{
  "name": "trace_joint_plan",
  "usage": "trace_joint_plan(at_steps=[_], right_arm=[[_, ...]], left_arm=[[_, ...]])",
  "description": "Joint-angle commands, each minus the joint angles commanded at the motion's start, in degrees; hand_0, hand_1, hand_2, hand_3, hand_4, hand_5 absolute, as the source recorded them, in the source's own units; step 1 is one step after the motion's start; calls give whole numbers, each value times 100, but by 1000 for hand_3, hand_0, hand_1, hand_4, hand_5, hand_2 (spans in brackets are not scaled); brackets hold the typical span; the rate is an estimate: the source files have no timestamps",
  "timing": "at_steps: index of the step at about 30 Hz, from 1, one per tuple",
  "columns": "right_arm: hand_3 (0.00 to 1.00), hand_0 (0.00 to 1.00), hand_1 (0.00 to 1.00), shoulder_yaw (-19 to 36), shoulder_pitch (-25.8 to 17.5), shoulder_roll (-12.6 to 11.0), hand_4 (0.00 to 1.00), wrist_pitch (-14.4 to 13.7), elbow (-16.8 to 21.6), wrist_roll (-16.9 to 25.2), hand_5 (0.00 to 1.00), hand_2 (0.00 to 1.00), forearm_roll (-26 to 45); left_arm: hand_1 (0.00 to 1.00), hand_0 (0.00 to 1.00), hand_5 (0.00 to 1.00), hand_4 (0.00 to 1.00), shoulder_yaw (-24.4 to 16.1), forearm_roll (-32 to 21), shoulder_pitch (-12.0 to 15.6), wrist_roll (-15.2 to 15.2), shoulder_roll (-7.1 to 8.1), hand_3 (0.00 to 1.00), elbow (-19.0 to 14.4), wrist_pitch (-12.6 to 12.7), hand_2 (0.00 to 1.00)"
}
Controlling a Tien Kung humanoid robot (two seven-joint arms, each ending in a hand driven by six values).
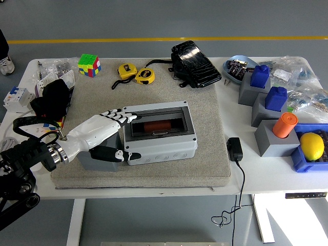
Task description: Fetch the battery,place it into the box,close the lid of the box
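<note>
Sitting inside the grey box (160, 133), the orange battery (155, 126) shows through the tinted window of the lid (158, 121), which lies flat and closed over it. Box rests mid grey mat (205, 159) on the white surface (266, 177). Left hand (110, 136) against the box's left end: fingers (122, 115) spread loosely over the lid's left edge, thumb (123, 155) along the front wall, gripping nothing. Black adapter (234, 149) lies right of the mat.
</note>
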Motion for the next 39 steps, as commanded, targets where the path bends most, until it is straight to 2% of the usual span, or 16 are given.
trace_joint_plan(at_steps=[7,14,15,17,22,25,30,32,38,39], right_arm=[[815,849,826,33,-13,18,998,3,0,-10,998,782,-42],[815,849,826,-35,-28,63,998,9,0,-2,998,782,-17],[815,849,826,-35,-29,65,998,9,0,-2,998,782,-18],[815,849,826,-32,-30,77,998,9,0,-5,998,782,-29],[814,849,826,-17,-30,101,998,12,0,-15,998,782,-43],[814,849,826,-14,-30,108,998,12,0,-16,998,782,-39],[814,849,826,-13,-14,124,998,14,0,-15,998,782,-19],[814,849,826,-11,-7,129,998,13,0,-14,998,782,-8],[814,849,826,-9,11,139,998,14,0,-5,998,782,20],[814,849,826,-4,10,140,998,14,0,-4,998,782,20]], left_arm=[[998,994,998,998,-552,142,76,-224,-388,978,355,287,976],[998,998,998,998,-1392,237,27,-658,-964,977,958,659,987],[998,998,998,998,-1444,223,20,-687,-997,977,996,676,987],[998,998,998,998,-1782,57,-25,-937,-1241,977,1257,825,987],[998,998,998,998,-2427,-594,-74,-1371,-1594,978,1664,853,989],[998,998,998,998,-2627,-1124,-88,-1560,-1681,978,1824,791,989],[998,998,998,998,-2926,-2282,-94,-1789,-1747,976,2054,461,986],[998,998,998,998,-3035,-2761,-93,-1825,-1697,970,2163,166,984],[998,998,998,998,-3443,-4206,-25,-1802,-1490,970,2440,-442,984],[981,951,998,998,-3517,-4422,0,-1787,-1469,933,2468,-533,953]])
